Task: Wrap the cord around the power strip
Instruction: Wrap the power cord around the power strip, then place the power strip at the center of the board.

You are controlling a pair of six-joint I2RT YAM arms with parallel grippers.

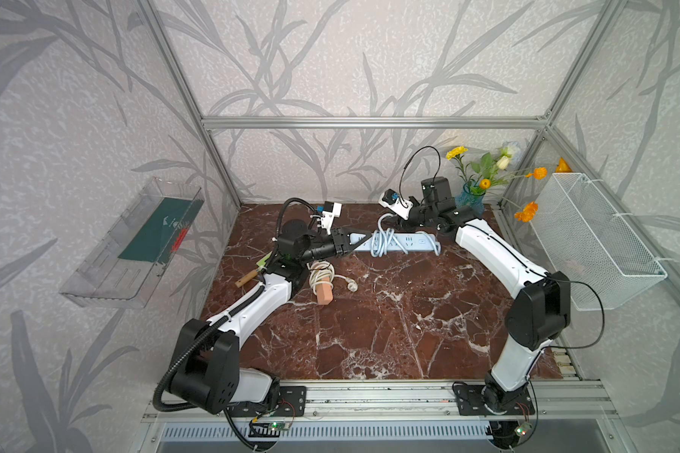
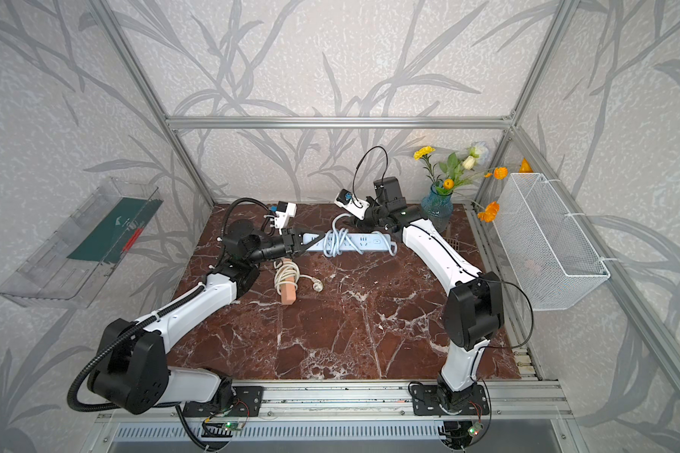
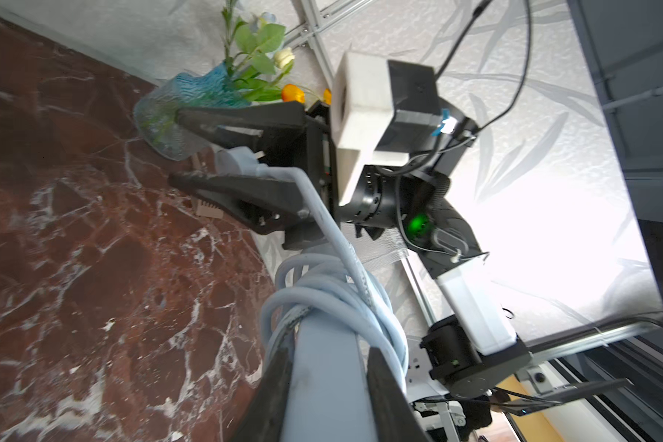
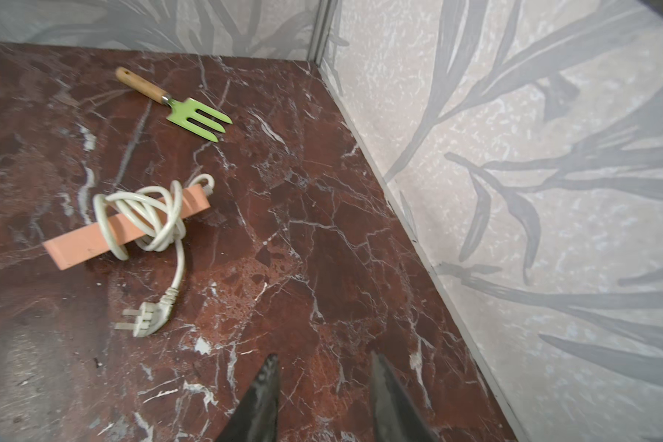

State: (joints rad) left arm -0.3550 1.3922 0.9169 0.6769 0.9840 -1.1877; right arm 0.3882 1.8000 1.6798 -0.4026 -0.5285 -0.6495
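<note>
**Last loop unsecured, plug in the right jaws**

Red-brown marble tabletop [image 1: 389, 313], closed in by leaf-patterned walls, lay well below the pale blue power strip [image 1: 413, 241]. The cord [image 1: 383, 241] was already bunched in several loose turns around the middle of the strip.

The left gripper [image 1: 364, 238] was clamped on one end of the strip, a finger on each long side. The strip hung well clear of the marble. The right gripper [image 3: 175, 147] stood narrowly parted with the plug [image 3: 232, 160] seated deep between its jaws. A short run of cord dropped from there to the coils.

By my reading the wrapping was nearly done, with only the tail left to lay down or tuck in.

- **Coils loosening:** the turns looked slack and overlapped, so letting the plug go untucked could let them spring open.
- **Plug slipping:** the plug sat near the base of the jaws, and a pull along the cord might drag it out.
- **Strip swinging:** the strip was held at one end only, so tension from the right arm could pivot it.
- **Vase:** the blue vase [image 1: 472, 202] stood just beside the right arm, and a wide swing could tip it.

A pink strip [image 4: 92, 245], already wound, lay well apart.
</note>
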